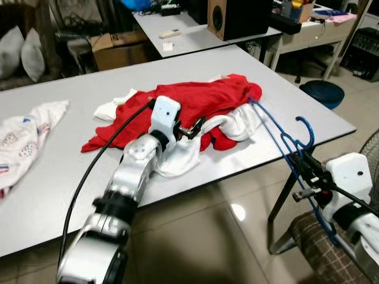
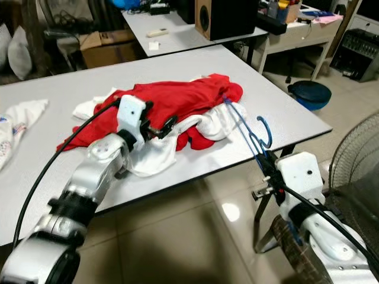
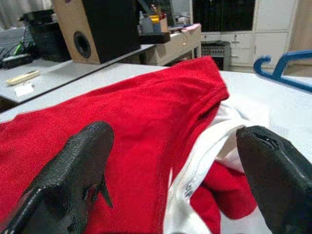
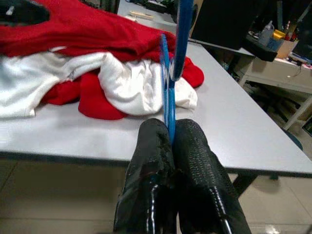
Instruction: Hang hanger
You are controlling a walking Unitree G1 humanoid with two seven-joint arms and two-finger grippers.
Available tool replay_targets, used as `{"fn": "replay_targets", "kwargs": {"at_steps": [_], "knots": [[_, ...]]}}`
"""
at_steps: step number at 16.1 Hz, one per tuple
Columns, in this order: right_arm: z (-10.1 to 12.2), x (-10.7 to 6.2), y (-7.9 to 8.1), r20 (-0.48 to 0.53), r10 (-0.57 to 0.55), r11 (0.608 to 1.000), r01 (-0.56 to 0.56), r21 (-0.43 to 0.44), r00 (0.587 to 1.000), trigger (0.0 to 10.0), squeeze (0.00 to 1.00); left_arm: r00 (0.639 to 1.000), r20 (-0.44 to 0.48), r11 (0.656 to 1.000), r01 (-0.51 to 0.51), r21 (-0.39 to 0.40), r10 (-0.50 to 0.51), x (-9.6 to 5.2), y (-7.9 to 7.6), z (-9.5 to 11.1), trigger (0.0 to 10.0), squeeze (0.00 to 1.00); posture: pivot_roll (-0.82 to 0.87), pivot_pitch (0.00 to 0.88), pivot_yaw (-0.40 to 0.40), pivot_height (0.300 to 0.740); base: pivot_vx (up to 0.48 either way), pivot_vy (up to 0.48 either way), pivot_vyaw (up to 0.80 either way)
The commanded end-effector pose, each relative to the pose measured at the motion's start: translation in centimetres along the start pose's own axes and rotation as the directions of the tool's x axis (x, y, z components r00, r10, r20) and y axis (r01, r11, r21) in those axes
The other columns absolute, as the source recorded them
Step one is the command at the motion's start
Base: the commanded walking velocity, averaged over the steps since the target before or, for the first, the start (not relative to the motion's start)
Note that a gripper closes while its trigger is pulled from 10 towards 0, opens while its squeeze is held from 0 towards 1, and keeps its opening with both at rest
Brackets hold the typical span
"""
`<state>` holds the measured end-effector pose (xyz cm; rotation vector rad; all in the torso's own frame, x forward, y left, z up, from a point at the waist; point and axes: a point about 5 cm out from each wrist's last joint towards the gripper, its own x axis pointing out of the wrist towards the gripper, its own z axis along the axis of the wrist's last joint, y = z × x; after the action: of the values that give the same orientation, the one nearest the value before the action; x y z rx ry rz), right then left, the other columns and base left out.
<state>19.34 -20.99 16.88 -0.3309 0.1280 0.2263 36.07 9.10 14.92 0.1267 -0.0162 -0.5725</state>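
A red garment (image 1: 189, 100) with white cloth (image 1: 240, 121) bunched under it lies in a heap on the grey table (image 1: 89, 171). My left gripper (image 1: 190, 128) is open right at the heap's near edge, its fingers (image 3: 73, 180) spread either side of the red and white folds (image 3: 146, 126). A blue hanger (image 1: 278, 139) runs from the heap out past the table's right edge, with its hook (image 1: 305, 127) standing up. My right gripper (image 1: 305, 174) is shut on the hanger's thin blue bar (image 4: 170, 73), just off the table's right corner.
A white patterned cloth (image 1: 23, 142) lies at the table's left end. Behind stands a second table with a black speaker (image 1: 237, 18). A blue round stool (image 1: 323, 92), a fan grille (image 2: 355, 165) and a plaid seat (image 1: 314, 236) are to the right.
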Motion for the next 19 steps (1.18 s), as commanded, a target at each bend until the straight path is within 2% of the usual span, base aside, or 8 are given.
{"fn": "replay_targets", "kwargs": {"at_steps": [1,3,6,7,8,9,13,19], "knots": [[0.3,-0.1,-0.4,0.014,-0.006,1.0,0.007,-0.023,1.0,10.0,0.0,1.0,-0.013,0.999,0.016,0.031,-0.016,0.4,0.0,-0.1,10.0,0.0,-0.21,0.0,0.103,0.74,0.0,0.0,0.0],[0.3,-0.1,-0.5,0.015,-0.012,0.999,0.012,-0.031,1.0,10.0,0.0,0.996,-0.082,0.99,-0.005,0.138,0.016,1.4,0.4,-0.5,10.0,0.0,-0.23,0.0,0.116,0.74,0.0,0.0,0.0],[0.2,-0.3,-0.2,0.014,-0.01,0.999,0.011,-0.033,1.0,10.0,0.0,0.991,-0.13,0.959,0.014,0.282,0.024,1.6,0.7,-1.0,10.0,0.0,-0.23,0.0,0.118,0.74,0.0,0.0,0.0],[0.2,-0.3,-0.1,0.015,-0.008,0.999,0.009,-0.032,1.0,10.0,0.0,0.991,-0.129,0.962,0.008,0.272,0.028,1.7,0.7,-1.0,4.1,0.0,-0.23,0.0,0.118,0.74,0.0,0.0,0.0],[0.2,-0.3,-0.1,0.015,-0.007,0.999,0.008,-0.032,1.0,10.0,0.0,0.991,-0.127,0.962,0.007,0.272,0.029,1.8,0.7,-1.0,3.0,0.0,-0.23,0.0,0.118,0.74,0.0,0.0,0.0],[0.3,-0.3,0.0,0.016,-0.005,0.999,0.005,-0.034,1.0,10.0,0.0,0.993,-0.116,0.958,0.0,0.286,0.035,2.1,0.6,-0.8,0.0,0.0,-0.23,0.0,0.118,0.74,0.0,0.0,0.0],[0.2,-0.2,0.0,0.015,-0.003,0.999,0.003,-0.036,1.0,10.0,0.0,0.996,-0.079,0.947,-0.013,0.322,0.04,2.7,0.3,0.1,0.0,0.0,-0.23,0.0,0.115,0.74,0.0,0.0,0.0],[0.1,-0.2,0.1,0.008,0.001,0.999,0.0,-0.046,1.0,10.0,0.0,0.988,-0.15,0.909,0.02,0.416,0.047,2.9,0.3,-0.4,0.0,0.0,-0.23,0.0,0.123,0.74,0.0,0.0,0.0]]}}
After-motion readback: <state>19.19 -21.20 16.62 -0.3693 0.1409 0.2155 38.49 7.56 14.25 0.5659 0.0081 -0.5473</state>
